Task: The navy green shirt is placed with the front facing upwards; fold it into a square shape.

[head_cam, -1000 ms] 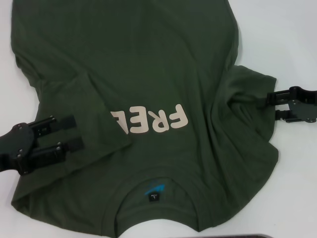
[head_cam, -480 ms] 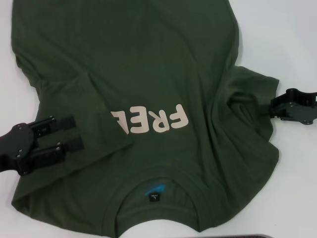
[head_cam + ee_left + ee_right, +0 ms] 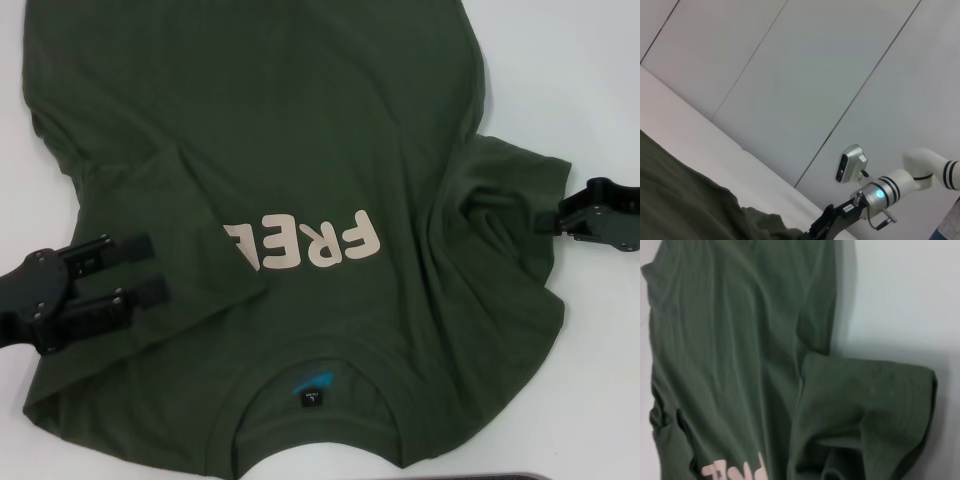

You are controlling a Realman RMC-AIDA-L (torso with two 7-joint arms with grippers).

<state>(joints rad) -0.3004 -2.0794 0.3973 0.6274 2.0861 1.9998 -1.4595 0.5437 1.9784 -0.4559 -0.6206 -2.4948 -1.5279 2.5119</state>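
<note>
The shirt [image 3: 300, 200] lies spread across the white surface [image 3: 590, 80] in front of me, front up, its collar [image 3: 315, 400] toward me and the cream letters [image 3: 305, 243] on the chest reading upside down from my head. A small blue label [image 3: 310, 385] shows inside the neck. The cloth on my left side is folded in over the chest, its edge covering the end of the print. The right sleeve [image 3: 510, 190] sticks out to my right, creased and bunched where it joins the body; from my right wrist it shows as a wide flap [image 3: 865, 405] lying on the surface beside the long wrinkled body.

My left hand [image 3: 150, 270] rests over the folded-in cloth near the left shoulder, its two black fingers [image 3: 125, 250] apart and holding nothing. My right hand [image 3: 560, 215] sits at the outer hem of the right sleeve, holding its edge; its fingers are closed on the cloth.

Around the shirt the surface is plain white. From my left wrist I see a pale panelled wall [image 3: 815, 75] beyond the surface's far edge, and my right arm [image 3: 880, 195] reaching in toward the cloth.
</note>
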